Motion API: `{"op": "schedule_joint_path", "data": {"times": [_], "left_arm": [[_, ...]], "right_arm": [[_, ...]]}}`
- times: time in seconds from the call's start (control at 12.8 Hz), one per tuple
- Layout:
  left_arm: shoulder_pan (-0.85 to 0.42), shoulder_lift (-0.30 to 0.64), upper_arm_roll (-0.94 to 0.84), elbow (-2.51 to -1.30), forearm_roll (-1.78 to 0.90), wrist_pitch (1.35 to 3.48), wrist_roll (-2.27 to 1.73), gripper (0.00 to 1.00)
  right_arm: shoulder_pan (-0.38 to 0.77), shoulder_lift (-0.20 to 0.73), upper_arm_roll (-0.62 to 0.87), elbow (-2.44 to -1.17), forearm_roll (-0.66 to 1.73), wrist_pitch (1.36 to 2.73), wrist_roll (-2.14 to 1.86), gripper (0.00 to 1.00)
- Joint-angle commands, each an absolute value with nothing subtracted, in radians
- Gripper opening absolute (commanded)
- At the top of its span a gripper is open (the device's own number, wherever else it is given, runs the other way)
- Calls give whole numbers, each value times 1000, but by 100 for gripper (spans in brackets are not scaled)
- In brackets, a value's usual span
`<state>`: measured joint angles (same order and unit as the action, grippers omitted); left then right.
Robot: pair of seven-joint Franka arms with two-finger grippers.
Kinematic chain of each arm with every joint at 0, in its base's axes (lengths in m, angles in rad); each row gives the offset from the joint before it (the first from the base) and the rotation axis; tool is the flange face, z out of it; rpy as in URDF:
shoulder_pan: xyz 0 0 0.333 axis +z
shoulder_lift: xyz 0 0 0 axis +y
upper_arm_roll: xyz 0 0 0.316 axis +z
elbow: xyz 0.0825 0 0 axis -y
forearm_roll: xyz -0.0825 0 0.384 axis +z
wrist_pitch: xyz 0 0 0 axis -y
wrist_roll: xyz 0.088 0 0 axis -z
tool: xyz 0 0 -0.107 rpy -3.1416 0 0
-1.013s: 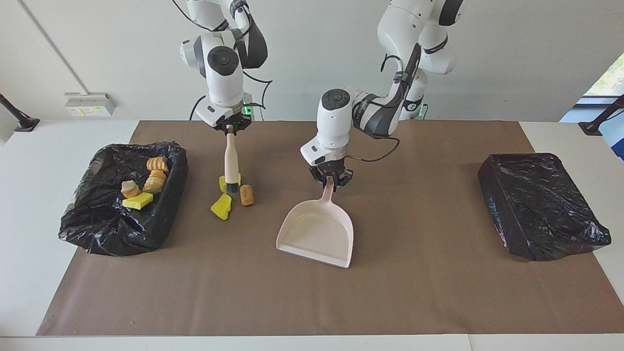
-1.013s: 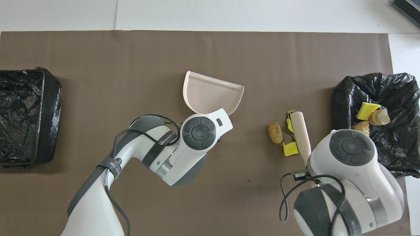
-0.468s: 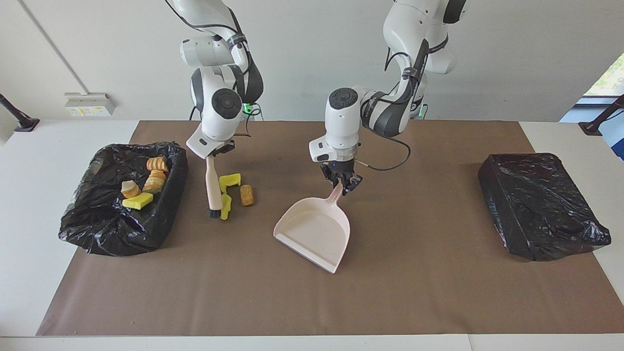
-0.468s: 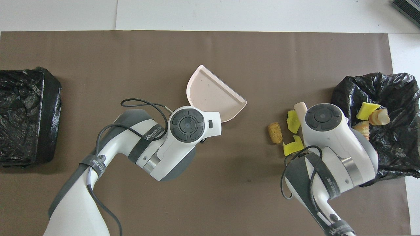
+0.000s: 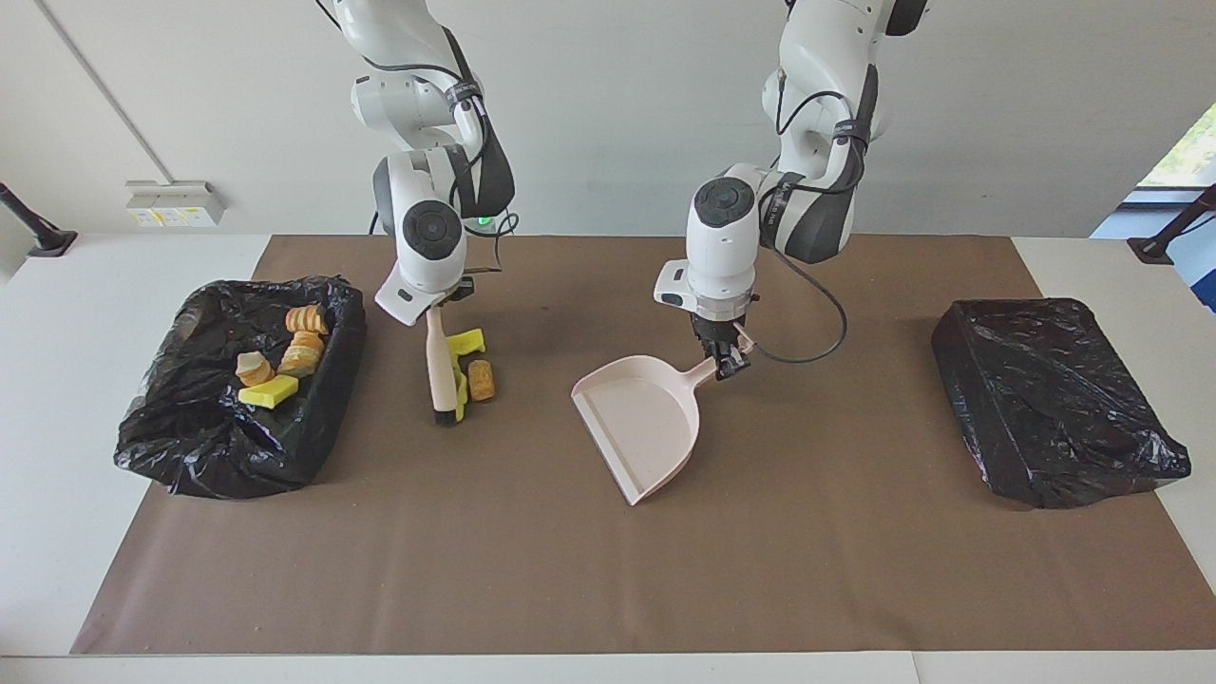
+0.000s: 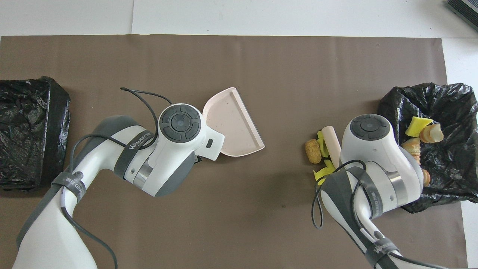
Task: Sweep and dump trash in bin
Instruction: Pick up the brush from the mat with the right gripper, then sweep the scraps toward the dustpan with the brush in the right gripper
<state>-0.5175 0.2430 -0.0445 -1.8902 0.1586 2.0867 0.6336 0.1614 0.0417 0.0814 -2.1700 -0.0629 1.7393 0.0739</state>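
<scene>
Bristles of wooden-handled brush (image 5: 438, 366) touch crumpled yellow sponge bits (image 5: 463, 356).

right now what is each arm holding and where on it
The left gripper holds the pink dustpan by the end of its handle. The right gripper holds the brush by the top of its wooden handle, bristles down beside the scraps.
</scene>
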Motion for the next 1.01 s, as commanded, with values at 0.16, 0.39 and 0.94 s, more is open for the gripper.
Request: {"op": "schedule_joint_path", "data": {"times": [0.16,0.39,0.94], "left_arm": [[-523,167,-54,-2020,167,2117,727,0],[-563,127,-54,-2097,166,2187,716,0],[-549,117,-51,-2129,170,2217,815,0]], "right_arm": [[161,35,95,-2158,176,1704,73,0],[190,38,95,-2125,192,1660,118,0],[234,15,94,-2173,78,1710,210,0]]}}
